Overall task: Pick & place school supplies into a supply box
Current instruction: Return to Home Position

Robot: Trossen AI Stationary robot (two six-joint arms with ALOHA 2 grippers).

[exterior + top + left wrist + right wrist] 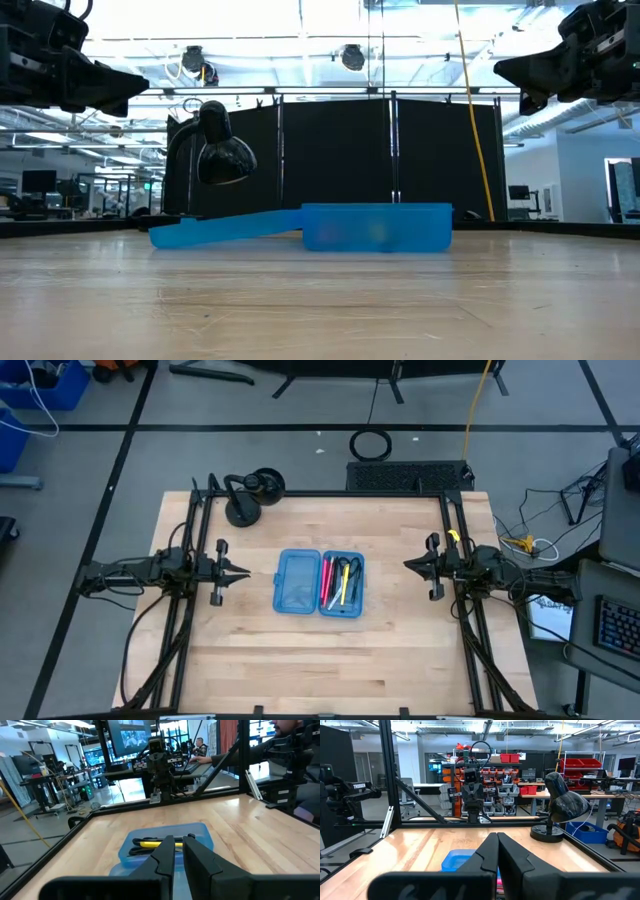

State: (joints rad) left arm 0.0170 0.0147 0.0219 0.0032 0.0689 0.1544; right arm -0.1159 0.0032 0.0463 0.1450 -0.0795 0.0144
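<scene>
The supply box (pixel 320 582) lies open on the middle of the table, its two blue halves side by side. The empty left half (pixel 298 582) slopes down to the left. In the right half (pixel 357 600) lie the school supplies: a pink pen (pixel 326 575), a yellow pencil (pixel 340 588) and black scissors (pixel 351 572). My left gripper (pixel 245 571) hangs level above the table, left of the box, with a narrow gap between its fingers (pixel 167 852) and nothing in it. My right gripper (pixel 408 564) hangs right of the box, shut and empty (pixel 497 840).
A black desk lamp (pixel 250 495) stands at the table's far left corner. Black frame rails (pixel 190 550) run along the left and right sides. People sit at desks beyond the table in the left wrist view (pixel 280 740). Bare wood lies between the box and the near edge.
</scene>
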